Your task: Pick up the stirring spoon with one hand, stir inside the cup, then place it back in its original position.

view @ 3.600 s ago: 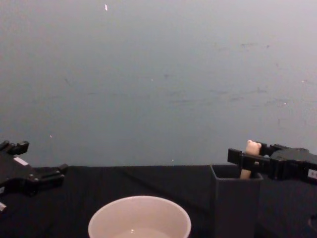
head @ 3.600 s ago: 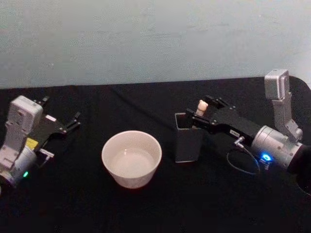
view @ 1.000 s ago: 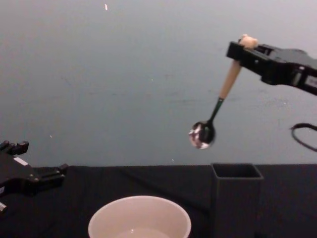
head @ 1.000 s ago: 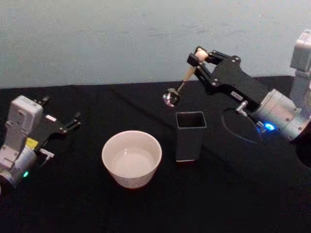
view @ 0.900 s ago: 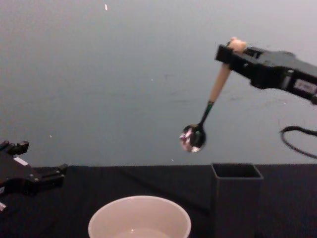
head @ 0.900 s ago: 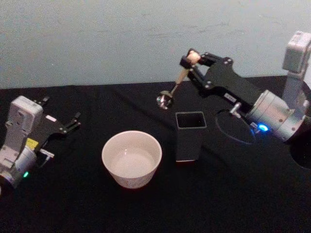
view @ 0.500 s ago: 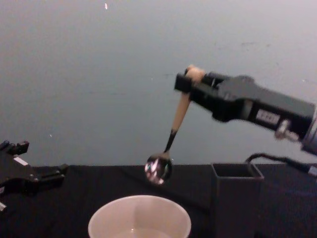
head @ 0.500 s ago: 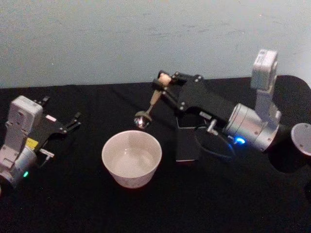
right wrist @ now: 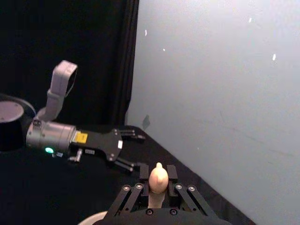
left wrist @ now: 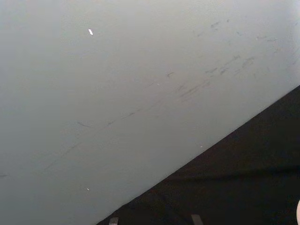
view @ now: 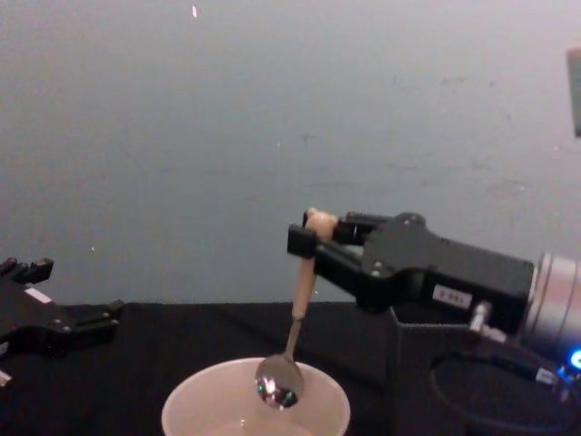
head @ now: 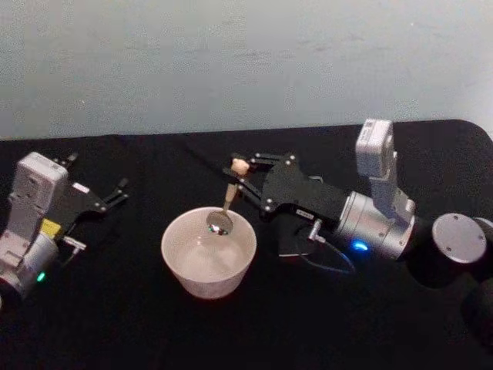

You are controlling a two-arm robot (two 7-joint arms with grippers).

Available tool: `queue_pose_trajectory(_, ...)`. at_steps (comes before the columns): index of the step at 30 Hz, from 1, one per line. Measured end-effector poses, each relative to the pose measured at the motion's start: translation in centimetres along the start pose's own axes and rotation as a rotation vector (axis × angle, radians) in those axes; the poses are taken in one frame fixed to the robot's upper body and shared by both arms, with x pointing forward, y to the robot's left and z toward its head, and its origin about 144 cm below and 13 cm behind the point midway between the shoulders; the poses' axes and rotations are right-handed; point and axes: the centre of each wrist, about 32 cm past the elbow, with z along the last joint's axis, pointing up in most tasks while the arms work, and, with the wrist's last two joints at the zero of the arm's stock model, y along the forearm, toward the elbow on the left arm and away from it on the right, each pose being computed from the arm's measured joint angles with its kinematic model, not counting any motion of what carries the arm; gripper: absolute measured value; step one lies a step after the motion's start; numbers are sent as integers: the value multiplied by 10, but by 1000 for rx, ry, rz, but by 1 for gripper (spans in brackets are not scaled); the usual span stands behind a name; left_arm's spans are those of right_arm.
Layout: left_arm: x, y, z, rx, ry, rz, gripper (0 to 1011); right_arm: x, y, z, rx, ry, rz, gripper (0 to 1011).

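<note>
Beige-handled stirring spoon (head: 229, 195) hangs from the pinching right gripper (head: 239, 173) into the cup (head: 206, 282).

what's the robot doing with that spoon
The right gripper is shut on the beige handle of the stirring spoon and holds its metal bowl down inside the cup, ready to stir. The dark holder stands beside the cup, partly hidden by that arm. The left gripper sits open off to the left, idle.

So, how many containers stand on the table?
2. The cup stands in the middle; the dark holder stands just to its right, partly hidden behind the right gripper, which holds the stirring spoon. The left gripper is parked far left.
</note>
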Motion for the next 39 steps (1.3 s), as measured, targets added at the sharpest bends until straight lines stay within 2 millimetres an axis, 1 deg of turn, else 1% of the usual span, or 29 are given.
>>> queue_pose_trajectory(8,0,0,0,0,0,0,1001,-3,9,-14,-13,-31,15,214)
queue_pose_trajectory(21,0,0,0,0,0,0,1001,-10,20,-27,-34,-42,38,214)
queue_pose_trajectory(35,0,0,0,0,0,0,1001,-9,21,-27,-38,-48,30,214)
queue_pose_trajectory(39,0,0,0,0,0,0,1001,-8,18,-26,-41,-54,24,214)
